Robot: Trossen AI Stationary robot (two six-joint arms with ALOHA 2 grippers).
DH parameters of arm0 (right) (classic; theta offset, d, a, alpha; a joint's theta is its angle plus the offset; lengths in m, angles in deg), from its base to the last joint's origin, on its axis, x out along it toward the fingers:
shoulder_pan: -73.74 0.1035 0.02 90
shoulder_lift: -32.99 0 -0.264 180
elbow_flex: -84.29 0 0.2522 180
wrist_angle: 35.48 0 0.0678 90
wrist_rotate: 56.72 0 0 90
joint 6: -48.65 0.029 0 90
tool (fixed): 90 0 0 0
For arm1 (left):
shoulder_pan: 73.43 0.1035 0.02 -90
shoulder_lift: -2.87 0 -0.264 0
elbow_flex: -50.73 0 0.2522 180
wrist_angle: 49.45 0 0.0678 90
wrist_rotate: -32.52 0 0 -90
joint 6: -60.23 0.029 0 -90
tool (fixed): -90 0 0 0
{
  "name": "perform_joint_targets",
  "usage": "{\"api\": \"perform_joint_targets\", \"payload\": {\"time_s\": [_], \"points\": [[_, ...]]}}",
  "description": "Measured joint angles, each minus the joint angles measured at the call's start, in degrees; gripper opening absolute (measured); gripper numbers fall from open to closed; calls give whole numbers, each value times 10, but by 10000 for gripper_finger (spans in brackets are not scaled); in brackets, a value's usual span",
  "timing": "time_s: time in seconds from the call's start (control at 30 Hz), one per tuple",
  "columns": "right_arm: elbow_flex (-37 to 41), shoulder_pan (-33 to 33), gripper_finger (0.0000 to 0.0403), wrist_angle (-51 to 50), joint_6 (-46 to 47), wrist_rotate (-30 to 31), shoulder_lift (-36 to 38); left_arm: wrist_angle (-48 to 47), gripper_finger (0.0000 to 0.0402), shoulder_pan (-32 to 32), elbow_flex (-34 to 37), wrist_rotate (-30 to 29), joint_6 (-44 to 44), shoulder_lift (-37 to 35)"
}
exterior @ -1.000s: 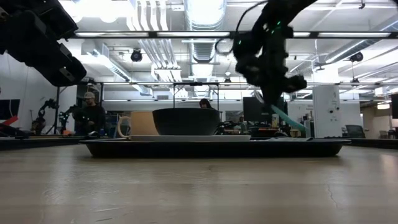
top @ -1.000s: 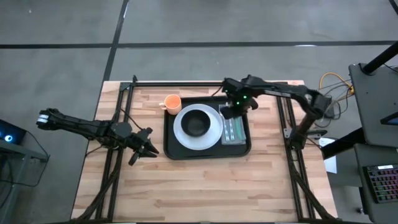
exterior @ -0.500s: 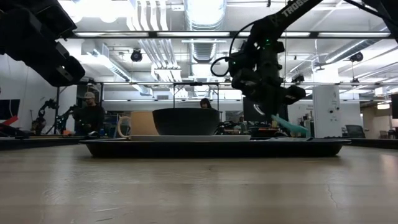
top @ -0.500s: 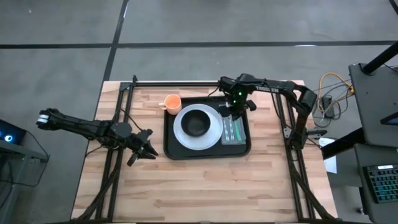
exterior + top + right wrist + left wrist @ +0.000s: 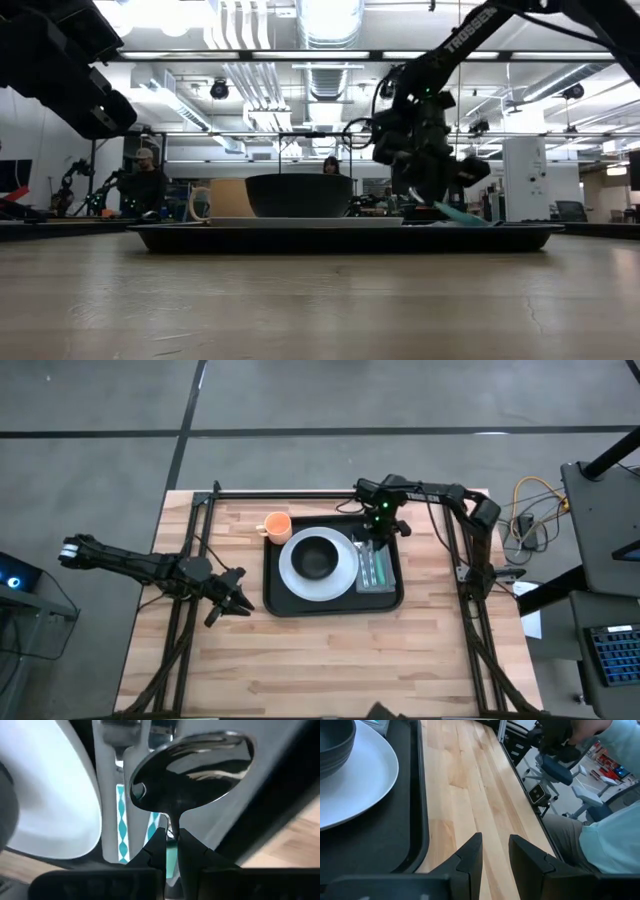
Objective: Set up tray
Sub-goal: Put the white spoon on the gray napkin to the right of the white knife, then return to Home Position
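The tray (image 5: 275, 597), a large black rectangle with rounded corners and a raised rim, lies flat on the wooden worktop (image 5: 330, 660) toward its far side near the middle, carrying a white plate (image 5: 295, 578) with a dark bowl (image 5: 318, 556) and, on its right part, a grey napkin (image 5: 377, 572).

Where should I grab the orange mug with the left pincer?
Take the upright orange ceramic mug by its rim from above, one finger inside, since its mouth faces up. Its handle juts left, toward the left pincer, but looks small for a sure hold.
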Motion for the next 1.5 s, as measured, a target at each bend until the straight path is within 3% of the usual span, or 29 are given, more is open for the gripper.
{"api": "perform_joint_targets", "payload": {"time_s": [0.5,0.67,1.07,1.3,1.5], "points": [[2,-32,13,40,-27,10,-42,0,76,0,0,7,-9,0],[6,-30,38,43,-25,56,-42,0,76,0,0,20,-11,0],[9,-18,55,40,-13,51,-37,0,76,0,0,35,-11,0],[10,-14,68,29,2,42,15,0,76,0,0,46,-11,0],[7,-8,75,18,-40,43,122,0,76,0,0,46,-12,0]]}}
